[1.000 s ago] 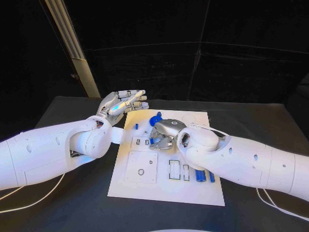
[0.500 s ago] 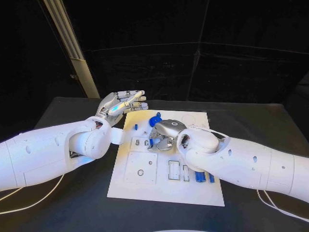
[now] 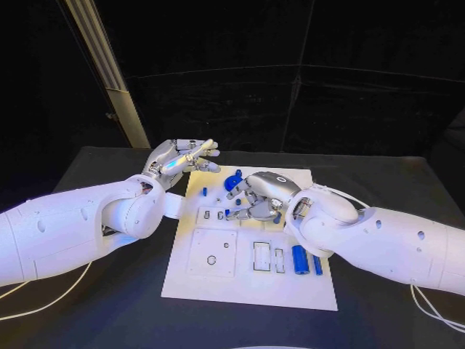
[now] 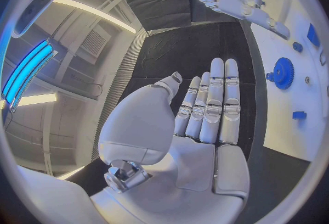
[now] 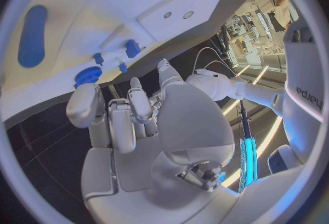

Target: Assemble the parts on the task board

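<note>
I see the right robot hand [image 3: 262,198] over the task board [image 3: 296,287], fingers curled, holding nothing I can see; the blue gear [image 3: 234,182] lies just beyond it; left robot hand [image 3: 182,158], flat and empty, hangs off the far-left corner.

Left hand [image 4: 199,125] flat, empty, beside task board [image 4: 288,98] with blue gear [image 4: 283,73].

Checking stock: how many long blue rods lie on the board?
2: thick blue rod and thin blue rod, side by side beside the right arm, which may hide more.
</note>
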